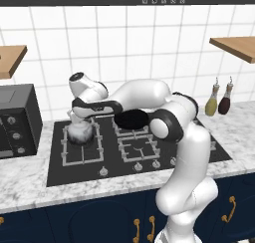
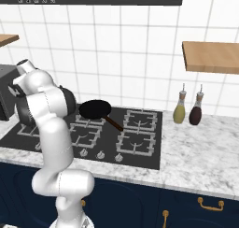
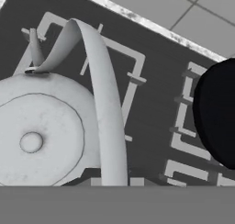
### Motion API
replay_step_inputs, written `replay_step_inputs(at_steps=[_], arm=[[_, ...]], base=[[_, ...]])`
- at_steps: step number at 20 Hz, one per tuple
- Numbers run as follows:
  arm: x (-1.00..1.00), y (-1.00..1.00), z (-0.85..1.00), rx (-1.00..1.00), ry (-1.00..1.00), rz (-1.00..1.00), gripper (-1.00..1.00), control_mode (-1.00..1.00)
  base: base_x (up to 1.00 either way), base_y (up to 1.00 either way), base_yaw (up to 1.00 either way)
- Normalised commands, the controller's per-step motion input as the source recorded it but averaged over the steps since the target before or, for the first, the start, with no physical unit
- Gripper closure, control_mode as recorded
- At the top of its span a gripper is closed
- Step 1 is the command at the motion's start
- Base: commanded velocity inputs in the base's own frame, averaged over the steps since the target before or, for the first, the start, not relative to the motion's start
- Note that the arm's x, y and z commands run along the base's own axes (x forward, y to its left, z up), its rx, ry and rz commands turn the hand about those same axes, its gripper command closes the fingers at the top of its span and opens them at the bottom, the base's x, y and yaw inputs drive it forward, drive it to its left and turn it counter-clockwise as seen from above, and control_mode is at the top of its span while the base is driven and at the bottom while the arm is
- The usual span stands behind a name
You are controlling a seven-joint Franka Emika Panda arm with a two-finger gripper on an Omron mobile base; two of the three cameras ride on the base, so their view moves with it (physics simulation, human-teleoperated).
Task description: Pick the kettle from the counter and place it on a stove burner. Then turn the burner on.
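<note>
Far left, on the counter (image 1: 25,177): a dark oven-like appliance (image 1: 17,120), well clear of the work. Next right, on the black cooktop (image 1: 55,173): the kettle (image 1: 80,131), squat and silver-grey, upright on the square grey grate of the stove burner (image 1: 81,143) at the left end — seemingly seated level and central over the big burner, as a pot wants to be before the flame is lit. Directly above it, the gripper (image 1: 79,121), wrist bent down over the kettle's top; fingertips hidden behind hand and kettle body in the base views, so jaw state impossible to tell — clamped on the handle or already slack, not readable. From the hand view: lid and knob of the kettle (image 3: 43,136) at lower left, the arched handle (image 3: 103,108) sweeping up from the bottom edge close to centre, so the handle lies about in line with the jaws, right beneath the hand, the body offset to one side of it. Judged: placing about done, release and retreat outstanding, burner not yet on. Along the near edge of the cooktop, a row of knobs (image 1: 138,166) — the next target, likely. Further right, a black frying pan (image 2: 95,109) on the rear centre burners, near the kettle but apart. Far right, two bottles (image 2: 186,110) by the tiled wall.
</note>
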Motion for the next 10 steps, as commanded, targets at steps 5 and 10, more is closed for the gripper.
replay_step_inputs(at_steps=[5, 10], arm=[[0.28, 0.00, 0.00, 0.00, -0.05, 0.00, 1.00, -1.00], [0.06, 0.00, -0.08, -0.01, 0.00, 0.00, 1.00, -1.00]], base=[[0.00, 0.00, 0.00], [0.00, 0.00, 0.00]])
